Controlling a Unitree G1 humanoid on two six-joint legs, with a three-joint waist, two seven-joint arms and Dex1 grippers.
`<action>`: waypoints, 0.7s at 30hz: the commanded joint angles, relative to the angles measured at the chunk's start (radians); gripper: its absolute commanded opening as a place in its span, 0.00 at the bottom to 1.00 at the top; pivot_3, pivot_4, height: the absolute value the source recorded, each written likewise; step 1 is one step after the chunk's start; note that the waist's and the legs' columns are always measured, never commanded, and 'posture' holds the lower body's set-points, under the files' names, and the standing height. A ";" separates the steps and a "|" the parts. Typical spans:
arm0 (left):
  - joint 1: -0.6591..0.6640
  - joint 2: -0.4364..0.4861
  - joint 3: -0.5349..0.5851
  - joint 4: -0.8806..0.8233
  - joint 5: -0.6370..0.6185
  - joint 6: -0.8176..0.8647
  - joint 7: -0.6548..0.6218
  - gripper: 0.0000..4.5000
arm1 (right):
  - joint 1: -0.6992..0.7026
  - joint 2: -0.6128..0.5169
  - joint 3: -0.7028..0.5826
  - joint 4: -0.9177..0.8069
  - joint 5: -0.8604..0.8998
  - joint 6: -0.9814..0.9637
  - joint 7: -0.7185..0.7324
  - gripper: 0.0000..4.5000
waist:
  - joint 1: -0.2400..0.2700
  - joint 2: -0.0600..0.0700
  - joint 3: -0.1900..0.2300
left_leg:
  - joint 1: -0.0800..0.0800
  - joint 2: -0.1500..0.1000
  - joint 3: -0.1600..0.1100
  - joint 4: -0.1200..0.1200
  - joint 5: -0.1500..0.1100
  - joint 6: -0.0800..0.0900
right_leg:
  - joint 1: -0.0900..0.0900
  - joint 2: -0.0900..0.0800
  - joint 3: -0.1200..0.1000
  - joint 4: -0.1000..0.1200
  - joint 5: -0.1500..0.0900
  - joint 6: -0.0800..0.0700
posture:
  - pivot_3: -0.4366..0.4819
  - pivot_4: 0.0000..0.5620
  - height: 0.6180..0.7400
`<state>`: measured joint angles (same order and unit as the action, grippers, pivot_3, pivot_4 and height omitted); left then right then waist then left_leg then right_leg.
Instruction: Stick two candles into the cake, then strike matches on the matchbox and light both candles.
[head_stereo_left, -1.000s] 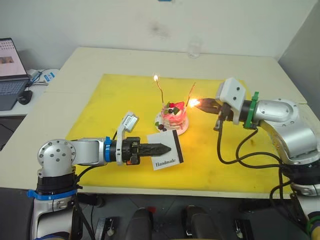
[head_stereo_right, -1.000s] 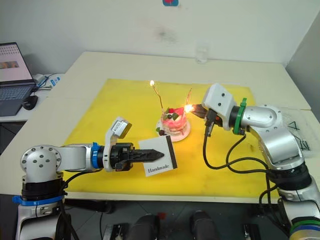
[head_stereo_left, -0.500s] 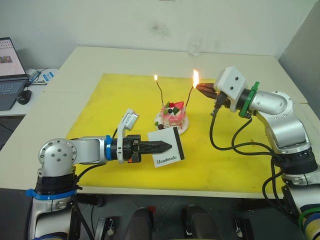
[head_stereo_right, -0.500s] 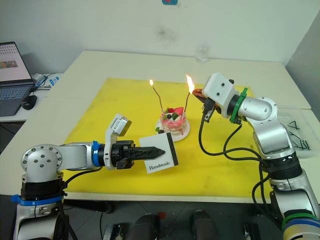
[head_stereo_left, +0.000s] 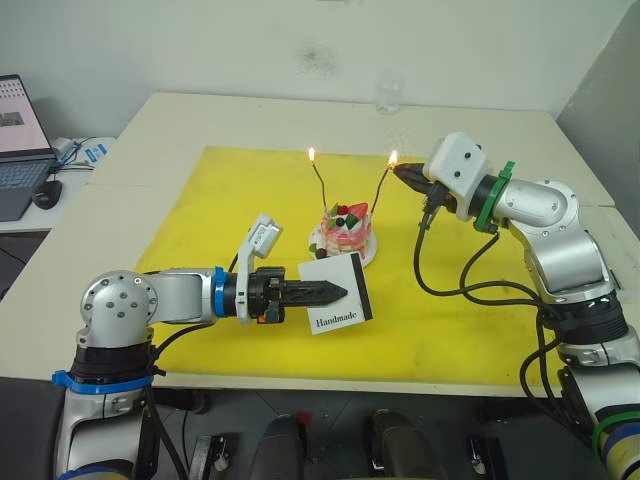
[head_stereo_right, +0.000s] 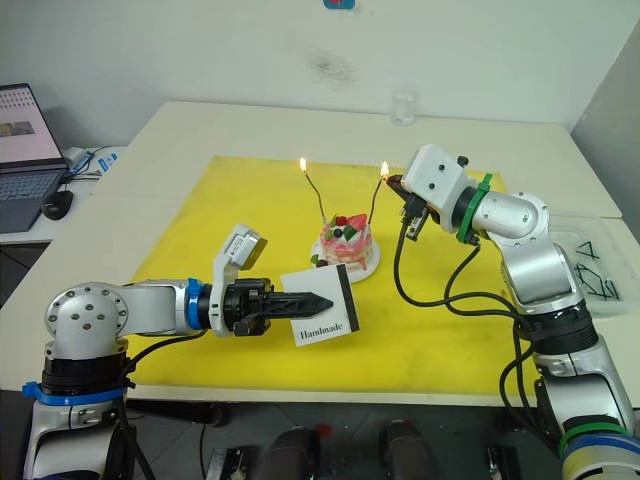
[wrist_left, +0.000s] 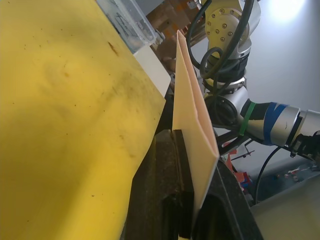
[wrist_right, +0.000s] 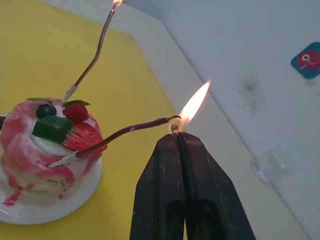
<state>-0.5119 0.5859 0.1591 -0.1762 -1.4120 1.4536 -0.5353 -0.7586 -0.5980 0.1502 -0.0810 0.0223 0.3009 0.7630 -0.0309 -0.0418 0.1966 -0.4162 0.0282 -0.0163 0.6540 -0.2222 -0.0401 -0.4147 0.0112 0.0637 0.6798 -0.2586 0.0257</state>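
Observation:
The pink cake (head_stereo_left: 346, 228) sits on its white plate (head_stereo_left: 368, 258) in the middle of the yellow mat. Two thin candles stand in it. The left candle (head_stereo_left: 321, 187) burns at its tip. The right candle (wrist_right: 125, 131) bends toward my right gripper (head_stereo_left: 405, 173), which is shut on a short burning match (wrist_right: 174, 129). The match's flame (wrist_right: 195, 102) touches that candle's tip. My left gripper (head_stereo_left: 335, 293) is shut on the white matchbox (head_stereo_left: 337, 296), held nearly flat just in front of the cake.
A yellow mat (head_stereo_left: 230, 200) covers the table's middle. An open laptop (head_stereo_left: 15, 140) and a mouse (head_stereo_left: 47, 193) lie on a side table at the far left. A clear glass (head_stereo_left: 388, 97) stands at the back. A clear plastic box (head_stereo_right: 590, 260) sits at the right edge.
My right gripper moved with the burning match from beside the cake to the right candle's tip. The flame flared tall, then shrank. The left gripper and matchbox barely moved.

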 joint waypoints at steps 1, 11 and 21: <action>-0.006 0.006 -0.003 -0.014 -0.014 -0.014 -0.011 0.00 | -0.012 -0.007 -0.019 -0.012 -0.005 -0.014 -0.002 0.01 | 0.000 0.000 0.000 | 0.000 0.000 0.000 0.000 0.000 0.000 | 0.000 0.000 0.000 0.000 0.000 0.000 | 0.48 0.27 1.00; -0.015 0.006 -0.013 -0.009 -0.011 -0.020 -0.015 0.00 | -0.001 -0.009 -0.016 -0.018 -0.005 -0.009 0.003 0.01 | 0.000 0.000 0.000 | 0.000 0.000 0.000 0.000 0.000 0.000 | 0.000 0.000 0.000 0.000 0.000 0.000 | 0.48 0.27 1.00; -0.011 0.004 -0.020 -0.016 -0.013 -0.029 -0.017 0.00 | 0.112 -0.057 -0.037 -0.056 -0.002 -0.015 0.013 0.01 | 0.001 0.000 0.000 | 0.000 0.000 0.000 0.000 0.000 0.000 | 0.000 0.000 0.000 0.000 0.000 0.000 | 0.48 0.27 1.00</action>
<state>-0.5128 0.5863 0.1384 -0.1762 -1.4120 1.4349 -0.5394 -0.6420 -0.6355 0.1484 -0.0880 0.0209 0.2975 0.7736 -0.0299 -0.0418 0.1966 -0.4164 0.0279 -0.0158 0.6540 -0.2222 -0.0401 -0.4147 0.0111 0.0641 0.6796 -0.2588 0.0260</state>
